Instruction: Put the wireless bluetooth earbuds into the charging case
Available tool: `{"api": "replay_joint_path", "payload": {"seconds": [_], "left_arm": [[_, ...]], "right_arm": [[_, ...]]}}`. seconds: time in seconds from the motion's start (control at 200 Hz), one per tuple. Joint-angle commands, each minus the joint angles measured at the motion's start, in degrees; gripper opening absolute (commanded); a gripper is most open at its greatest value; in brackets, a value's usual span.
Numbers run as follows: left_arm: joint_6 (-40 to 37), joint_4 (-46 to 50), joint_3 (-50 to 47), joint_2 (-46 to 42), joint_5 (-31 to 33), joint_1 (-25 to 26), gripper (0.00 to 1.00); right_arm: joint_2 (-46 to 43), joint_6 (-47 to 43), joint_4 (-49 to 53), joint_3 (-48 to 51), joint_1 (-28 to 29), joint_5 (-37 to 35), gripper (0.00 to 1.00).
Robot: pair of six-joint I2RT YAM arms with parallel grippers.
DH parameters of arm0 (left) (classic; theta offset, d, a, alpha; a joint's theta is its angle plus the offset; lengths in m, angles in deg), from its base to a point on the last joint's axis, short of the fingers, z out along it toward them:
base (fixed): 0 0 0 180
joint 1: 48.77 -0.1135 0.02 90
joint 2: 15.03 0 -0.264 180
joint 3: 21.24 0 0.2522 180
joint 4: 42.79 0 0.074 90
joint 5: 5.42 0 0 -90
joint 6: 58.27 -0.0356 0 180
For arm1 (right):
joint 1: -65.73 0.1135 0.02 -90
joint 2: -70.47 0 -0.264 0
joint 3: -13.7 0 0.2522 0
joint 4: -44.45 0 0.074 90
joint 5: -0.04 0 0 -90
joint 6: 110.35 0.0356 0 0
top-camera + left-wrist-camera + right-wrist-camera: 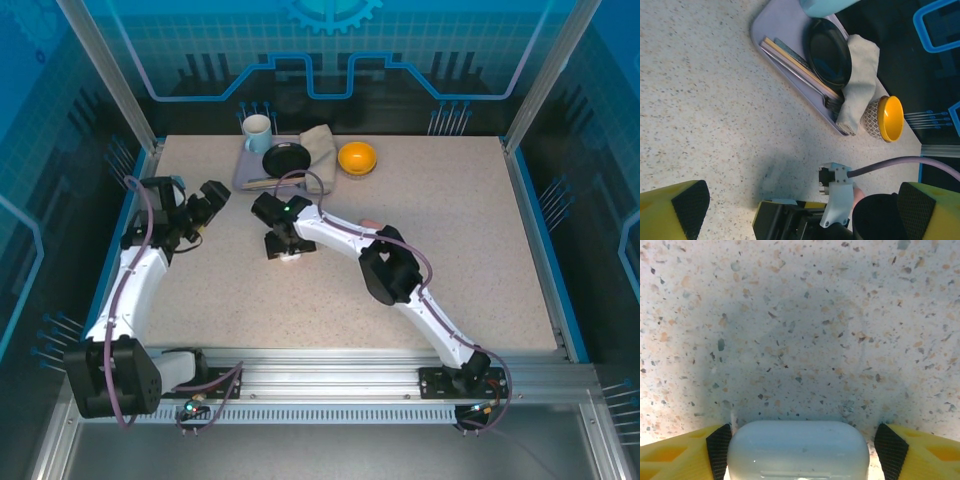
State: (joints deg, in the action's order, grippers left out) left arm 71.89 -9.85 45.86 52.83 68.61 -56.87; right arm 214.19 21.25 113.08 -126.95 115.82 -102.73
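A white rounded charging case lies on the speckled table between the pads of my right gripper. The left pad touches the case's side, and a thin gap shows before the right pad. In the top view the right gripper points down at the case left of the table's middle. My left gripper hovers open and holding nothing at the left, aimed at the right gripper. A salmon-pink rounded thing peeks from behind the right arm. The earbuds are hidden.
At the back stands a grey tray with a mug, a black plate, a folded cloth and cutlery. A yellow bowl sits beside it. The right arm's cable crosses the left wrist view.
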Motion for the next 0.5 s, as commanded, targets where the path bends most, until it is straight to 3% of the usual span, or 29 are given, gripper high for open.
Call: {"api": "replay_joint_path", "payload": {"seconds": [0.0,0.315,0.495], "left_arm": [[-1.1,-2.8,-0.9,0.7,-4.7,-0.2,0.99],[4.6,-2.5,-1.8,1.8,-5.2,-0.2,0.99],[3.9,-1.1,-1.0,2.6,-5.6,1.0,0.99]], "right_arm": [[-0.2,-3.5,2.5,3.2,-1.2,3.6,0.77],[0.4,-2.1,5.4,2.8,-1.5,3.6,0.71],[0.3,1.8,8.2,3.8,-1.3,2.4,0.71]]}}
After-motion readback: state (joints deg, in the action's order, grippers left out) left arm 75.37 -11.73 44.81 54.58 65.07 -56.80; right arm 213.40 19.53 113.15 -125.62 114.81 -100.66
